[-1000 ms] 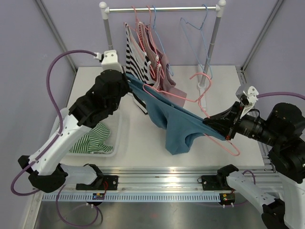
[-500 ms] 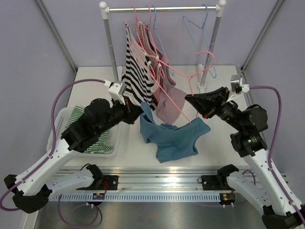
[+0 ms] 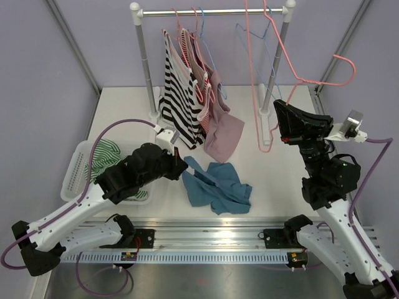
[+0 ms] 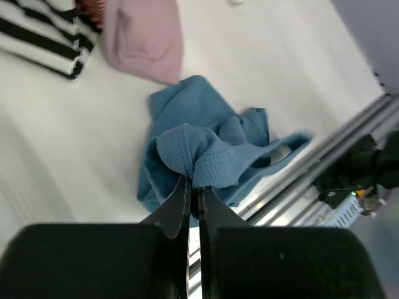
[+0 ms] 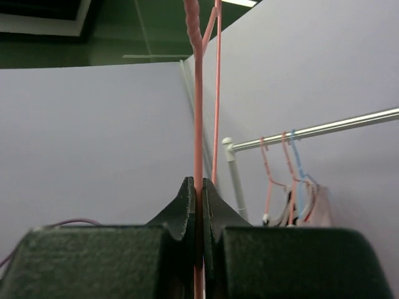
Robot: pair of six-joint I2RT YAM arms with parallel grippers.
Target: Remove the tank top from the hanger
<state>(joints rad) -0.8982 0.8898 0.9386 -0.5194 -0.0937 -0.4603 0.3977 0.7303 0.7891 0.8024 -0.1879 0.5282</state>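
Seen from above, the blue tank top (image 3: 215,187) lies crumpled on the white bench (image 3: 277,177), free of the pink hanger (image 3: 255,106), which stands upright near the right post of the clothes rail (image 3: 212,11). Only that view shows both together. The left wrist view adds a close look at a ribbed fold of the fabric bunched at the fingertips. The right wrist view gives only the hanger's wire against the wall, with the rail beyond.

A striped top (image 3: 177,93) and a pink top (image 3: 223,134) hang on the rail. At the left a white basket (image 3: 72,171) holds a green-striped garment (image 3: 103,151), partly covered by the left arm (image 3: 124,177).

The left fingers (image 4: 174,208) are pinched tight on that fold, while the rest of the tank top rests on the bench. The right fingers (image 5: 181,212) are clamped on the hanger's wire.
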